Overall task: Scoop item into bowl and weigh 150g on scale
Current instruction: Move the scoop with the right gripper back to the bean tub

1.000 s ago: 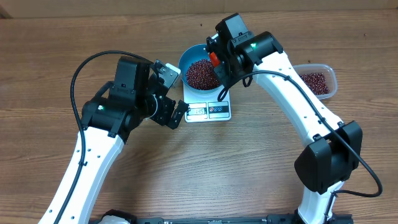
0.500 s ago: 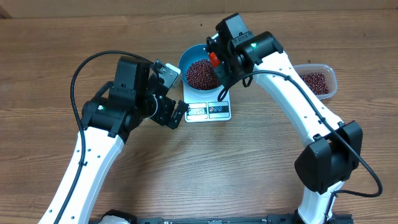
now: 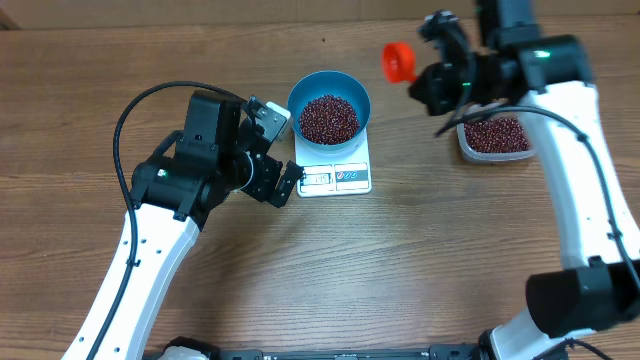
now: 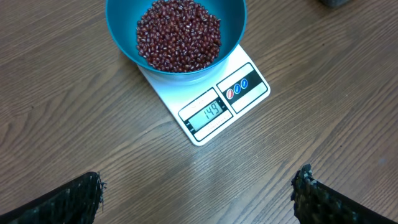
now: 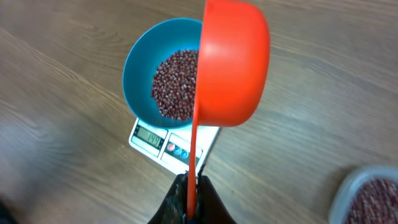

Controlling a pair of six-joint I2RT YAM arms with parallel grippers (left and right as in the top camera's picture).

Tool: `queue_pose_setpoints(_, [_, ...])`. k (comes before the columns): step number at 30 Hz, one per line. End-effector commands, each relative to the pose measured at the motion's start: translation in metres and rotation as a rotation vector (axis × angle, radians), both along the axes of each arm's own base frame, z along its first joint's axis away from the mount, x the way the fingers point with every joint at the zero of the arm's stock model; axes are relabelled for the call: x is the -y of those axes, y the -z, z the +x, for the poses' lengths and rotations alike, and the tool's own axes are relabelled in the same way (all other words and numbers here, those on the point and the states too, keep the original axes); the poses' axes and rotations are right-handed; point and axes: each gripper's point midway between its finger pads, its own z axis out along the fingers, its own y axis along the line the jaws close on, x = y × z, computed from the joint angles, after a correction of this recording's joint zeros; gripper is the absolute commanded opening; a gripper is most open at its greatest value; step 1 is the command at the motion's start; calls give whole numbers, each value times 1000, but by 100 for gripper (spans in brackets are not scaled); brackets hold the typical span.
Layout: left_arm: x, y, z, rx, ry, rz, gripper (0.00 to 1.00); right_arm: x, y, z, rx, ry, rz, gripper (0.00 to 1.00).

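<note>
Half a second on, overhead: swung off the bowl toward the tub, right tool clamped on the orange scoop. Left wrist: beans heaped in the bowl on the scale, reading 149; left tool gaping, empty. Right wrist: scoop's inside hidden. Probably wants a pinch more.

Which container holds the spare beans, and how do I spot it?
Find the white scale mid-table carrying the round blue bowl. Move toward the right arm's side, past the orange scoop held in the air, to the clear plastic tub resting directly on the wooden table. Unlike the bowl, it is see-through, rounded-rectangular, and off the scale.
</note>
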Motion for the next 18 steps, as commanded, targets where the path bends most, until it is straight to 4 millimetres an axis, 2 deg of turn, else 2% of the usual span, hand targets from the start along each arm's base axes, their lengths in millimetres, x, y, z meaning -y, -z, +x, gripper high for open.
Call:
queue_pose_setpoints(1, [0,1,2,-6,-9,-8,100,32,-27,-5,24,71,63,4])
queue_pose_setpoints(6, [0,1,2,-6,-9,-8,100,91,-16,-12,-60,225,38,4])
queue_pose_setpoints(7, [0,1,2,-6,-9,-8,99,109,-10,-15,-83,276,4,4])
queue_pose_setpoints(10, [0,1,2,-6,-9,-8,100,133,3,-20,-129,342,-36,4])
queue_pose_setpoints(13, [0,1,2,-6,-9,-8,100,146,20,-26,-174,376,-73,4])
queue_pose_setpoints(15, [0,1,2,-6,-9,-8,99,154,39,-29,-218,395,-110,4])
queue_pose_setpoints(18, [0,1,2,-6,-9,-8,100,156,59,-29,-259,396,-117,4])
